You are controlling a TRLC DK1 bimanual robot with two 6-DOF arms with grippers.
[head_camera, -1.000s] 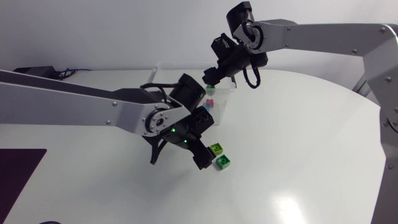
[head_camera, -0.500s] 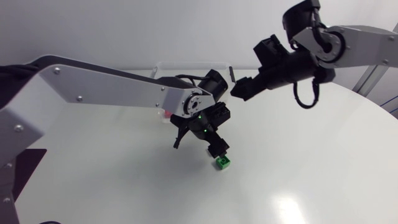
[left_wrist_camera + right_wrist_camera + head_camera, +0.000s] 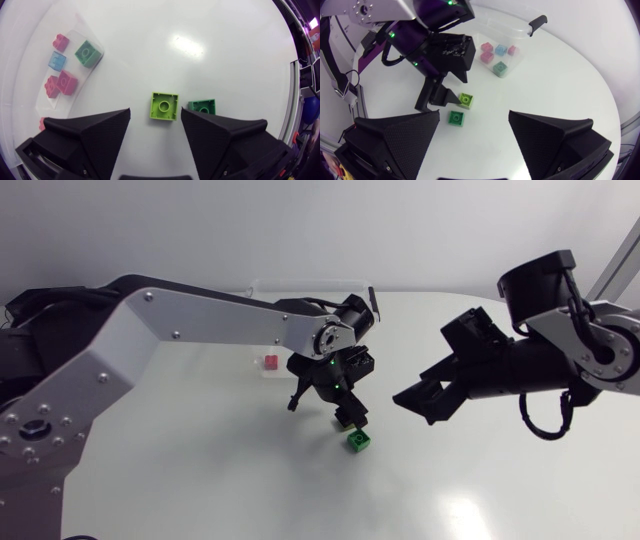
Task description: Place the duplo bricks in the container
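A lime brick (image 3: 164, 106) lies on the white table between the open fingers of my left gripper (image 3: 155, 111), with a gap on one side. A dark green brick (image 3: 202, 106) lies just outside one finger. In the head view my left gripper (image 3: 345, 416) stands low over the lime brick, with the green brick (image 3: 360, 442) beside it. The clear container (image 3: 516, 36) holds pink, blue and green bricks. My right gripper (image 3: 423, 402) hangs to the right of the bricks, open and empty; in its own view the right gripper (image 3: 474, 114) looks towards both bricks.
A red brick (image 3: 269, 362) shows by the container's left end; I cannot tell whether it lies inside. A black handle (image 3: 372, 298) sticks up at the container's right end. The table's curved edge runs at the right.
My right arm has drawn back from the container to the right and lower, and its fingers opened. My left gripper moved over the lime brick and its fingers narrowed around it.
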